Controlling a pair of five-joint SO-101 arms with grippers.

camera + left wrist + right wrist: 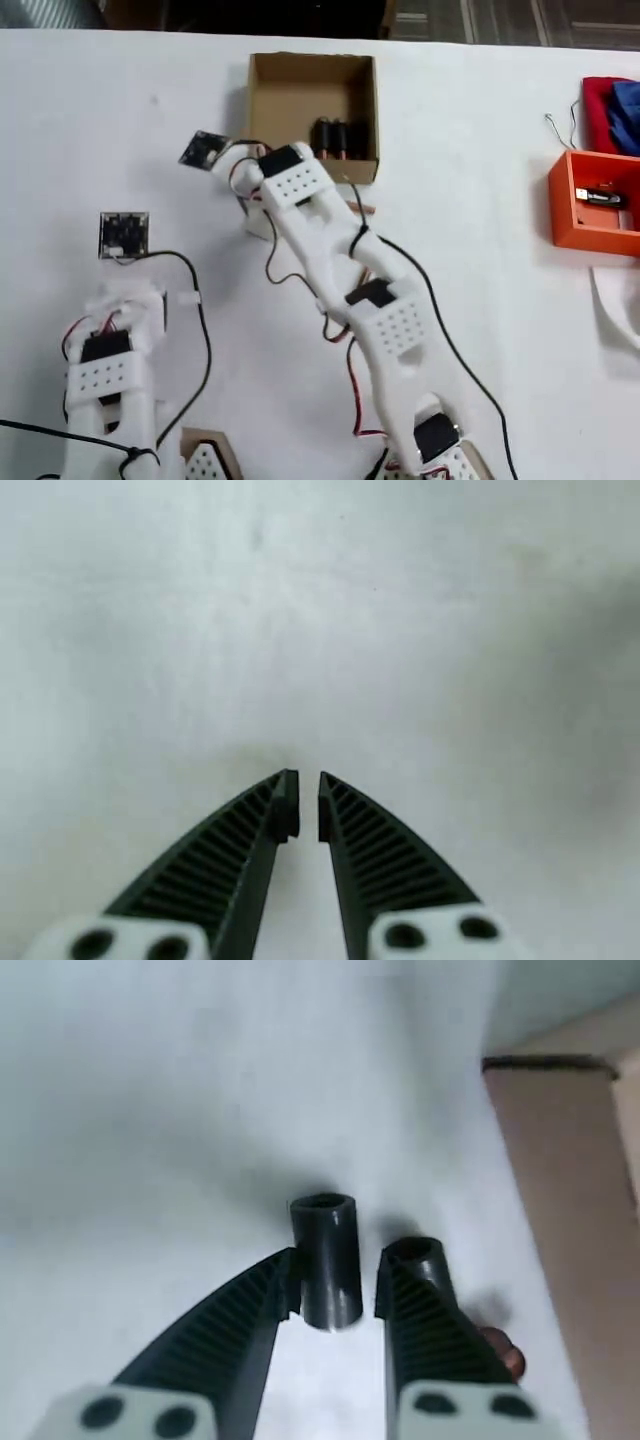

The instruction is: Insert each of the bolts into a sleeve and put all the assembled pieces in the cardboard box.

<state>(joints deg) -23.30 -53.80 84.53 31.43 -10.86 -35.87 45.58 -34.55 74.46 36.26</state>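
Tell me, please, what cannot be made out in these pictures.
Right wrist view: a second sleeve and a copper-coloured piece, both partly behind a finger of the right gripper.
High view: assembled pieces in the cardboard box, too small to see in detail.

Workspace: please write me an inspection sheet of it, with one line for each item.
Surface: white table.
Job's things: cardboard box holds two dark pieces; one sleeve upright, second sleeve beside it, near the box.
Clutter: orange bin, red and blue cloth.
Grippers: left gripper shut, empty; right gripper open around the first sleeve.
Cables: black cables along both arms.
Surroundings: dark room beyond the table.
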